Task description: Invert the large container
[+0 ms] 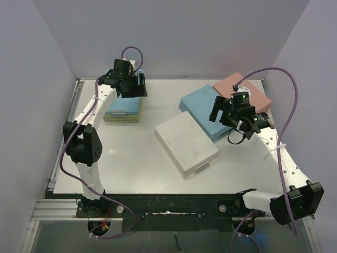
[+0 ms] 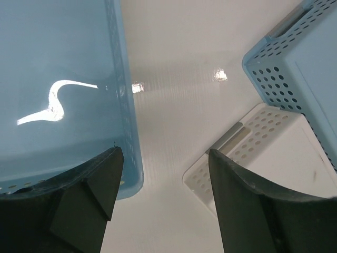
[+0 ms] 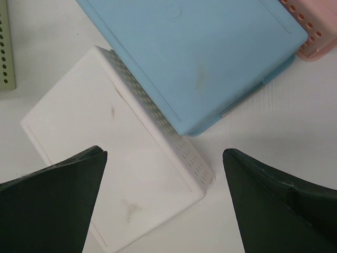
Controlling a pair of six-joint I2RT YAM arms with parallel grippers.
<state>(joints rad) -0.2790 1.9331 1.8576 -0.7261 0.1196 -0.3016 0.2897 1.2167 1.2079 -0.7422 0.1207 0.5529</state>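
While the white container [image 1: 187, 143] lies base-up at the centre of the table [image 1: 126, 158], the blue container [image 1: 201, 108] lies base-up against its far right edge. The right gripper [image 3: 164, 155] hovers above both, jaws wide, holding nothing. The left gripper [image 2: 164, 158] hovers at the far left above a blue bin [image 2: 58, 79] stacked on a green bin [image 1: 122, 118], jaws part open, empty. A pink container [image 1: 247, 87] sits far right.

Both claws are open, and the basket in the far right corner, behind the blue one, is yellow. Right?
No: that perforated plastic basket is pink, not yellow, as the top external view shows. It does sit behind the upturned blue plastic basket, and the left claw and right claw are open.
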